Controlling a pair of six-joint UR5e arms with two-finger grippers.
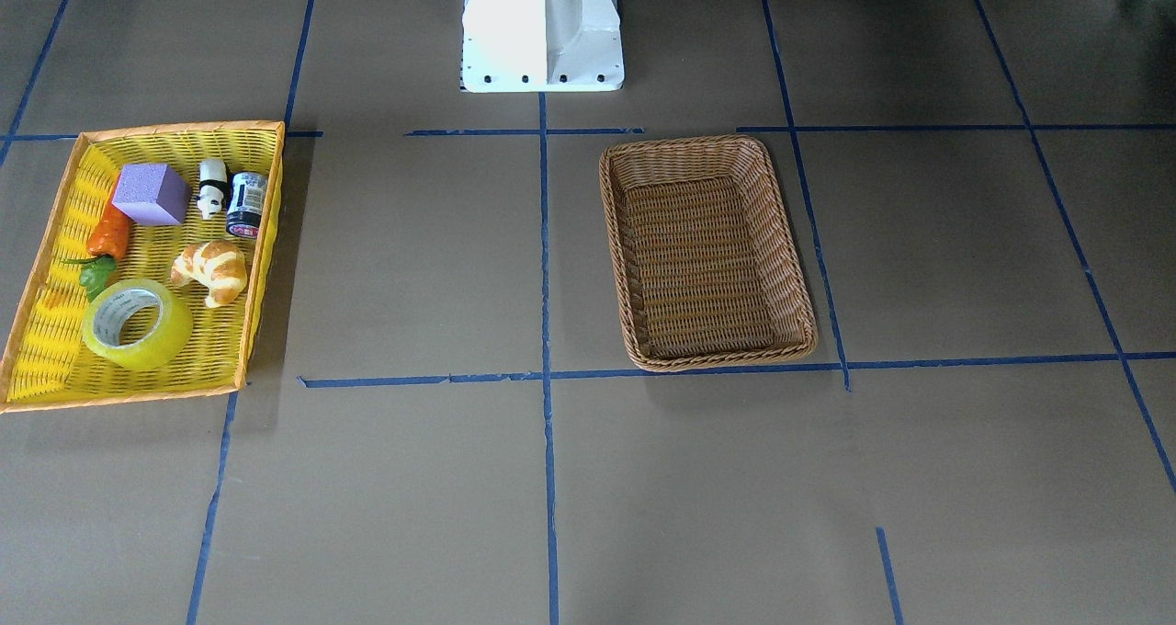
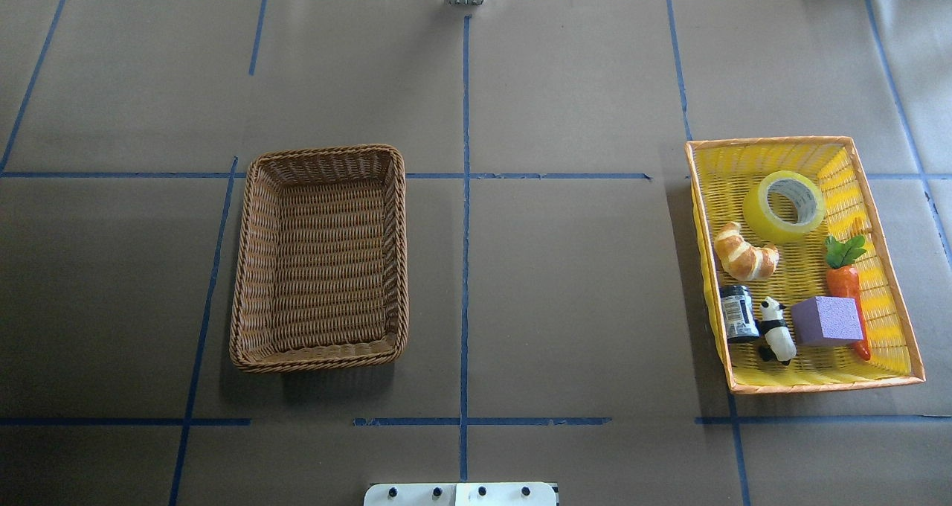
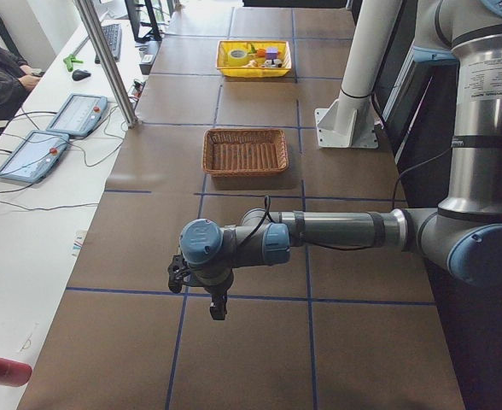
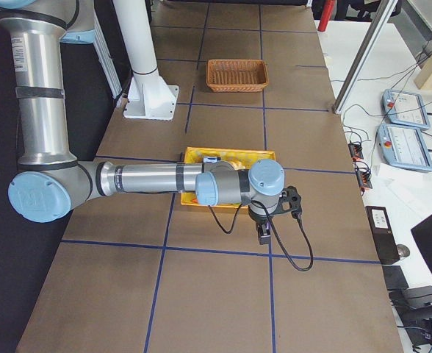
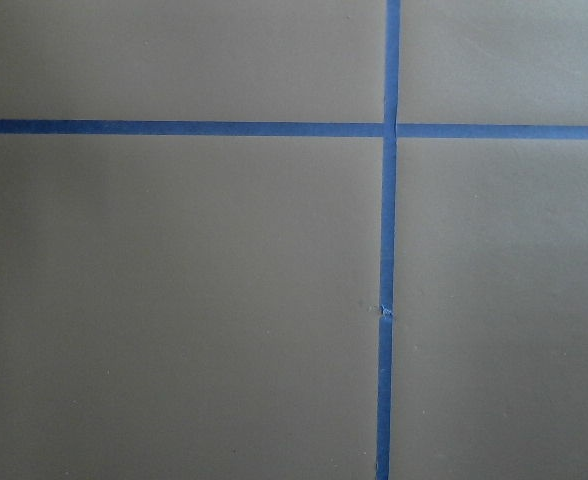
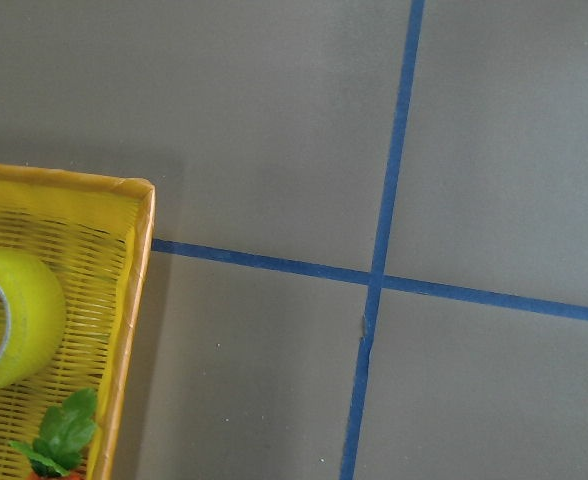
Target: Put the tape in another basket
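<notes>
Facing the robot, the front view showed the tape (image 1: 138,323) lying flat, core upward, midway across the near end of the yellow basket (image 1: 184,130). It sat just beside the croissant (image 1: 211,271) and the carrot (image 1: 108,232), with nothing on top, so a grasp from above looked open. The wicker basket (image 1: 707,143) sat well apart and empty, ready to take the roll. The overhead view put the tape on the robot's right half and the wicker basket on its left, with neither arm in sight, so the right arm seemed the likely one to pick. From the left end, the near left arm stretched low over bare table, and the left gripper (image 3: 218,307) pointed down, away from both baskets and probably parked out of the way; whether its fingers were spread or pressed together could not be told. From the right end, the near right arm reached across the yellow basket, hiding much of it, and the right gripper (image 4: 263,234) hung just past its edge, its fingers equally unreadable. The left wrist view held only brown paper and blue lines (image 5: 387,250). The right wrist view caught the yellow basket's corner with the tape inside, suggesting the approach had not yet centred on the roll.
</notes>
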